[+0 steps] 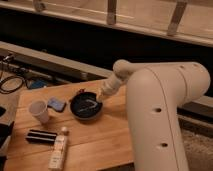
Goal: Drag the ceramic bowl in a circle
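Jaws sit at the rim of the round, dark ceramic bowl point(84, 109).

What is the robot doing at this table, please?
The robot's arm reaches down to the dark ceramic bowl on the wooden table. Its gripper is at the bowl's rim on the arm's side, placed for dragging. A white cup and a blue sponge sit beside the bowl, and a white bottle lies nearer the front edge.

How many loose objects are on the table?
6: ceramic bowl mid-table, the gripper at its camera-right rim; blue pad and white cup camera-left of it; black box and white bottle near the front edge; small red object behind the bowl. The arm may hide more.
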You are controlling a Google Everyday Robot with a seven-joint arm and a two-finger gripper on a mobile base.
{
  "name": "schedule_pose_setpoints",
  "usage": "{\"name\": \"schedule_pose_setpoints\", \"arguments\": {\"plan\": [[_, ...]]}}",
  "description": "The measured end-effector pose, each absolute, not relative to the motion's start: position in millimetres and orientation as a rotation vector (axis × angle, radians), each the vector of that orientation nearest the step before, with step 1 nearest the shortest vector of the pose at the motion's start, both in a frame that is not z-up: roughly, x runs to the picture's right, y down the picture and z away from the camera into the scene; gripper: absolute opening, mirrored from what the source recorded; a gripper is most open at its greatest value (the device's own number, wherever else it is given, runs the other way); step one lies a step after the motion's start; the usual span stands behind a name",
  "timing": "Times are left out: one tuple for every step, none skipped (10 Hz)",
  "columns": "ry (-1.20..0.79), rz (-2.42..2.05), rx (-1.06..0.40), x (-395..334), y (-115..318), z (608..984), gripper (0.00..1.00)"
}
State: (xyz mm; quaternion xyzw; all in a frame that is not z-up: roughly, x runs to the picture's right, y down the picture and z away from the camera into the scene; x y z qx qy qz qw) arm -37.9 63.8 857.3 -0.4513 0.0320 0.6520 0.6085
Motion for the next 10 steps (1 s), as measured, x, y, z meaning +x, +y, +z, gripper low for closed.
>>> {"name": "schedule_pose_setpoints", "arguments": {"plan": [[0.073, 1.503, -1.039, -37, 63, 856, 0.10], [0.072, 1.500, -1.035, -37, 63, 855, 0.10], [0.069, 1.493, -1.034, -39, 63, 855, 0.10], [0.063, 1.491, -1.035, -41, 62, 854, 0.10], [0.058, 1.493, -1.033, -39, 61, 853, 0.10], [0.056, 1.496, -1.031, -35, 61, 851, 0.10], [0.052, 1.492, -1.030, -36, 61, 850, 0.10], [0.046, 1.487, -1.027, -38, 61, 848, 0.10], [0.044, 1.484, -1.027, -38, 61, 847, 0.10], [0.040, 1.482, -1.023, -36, 61, 845, 0.10]]}}
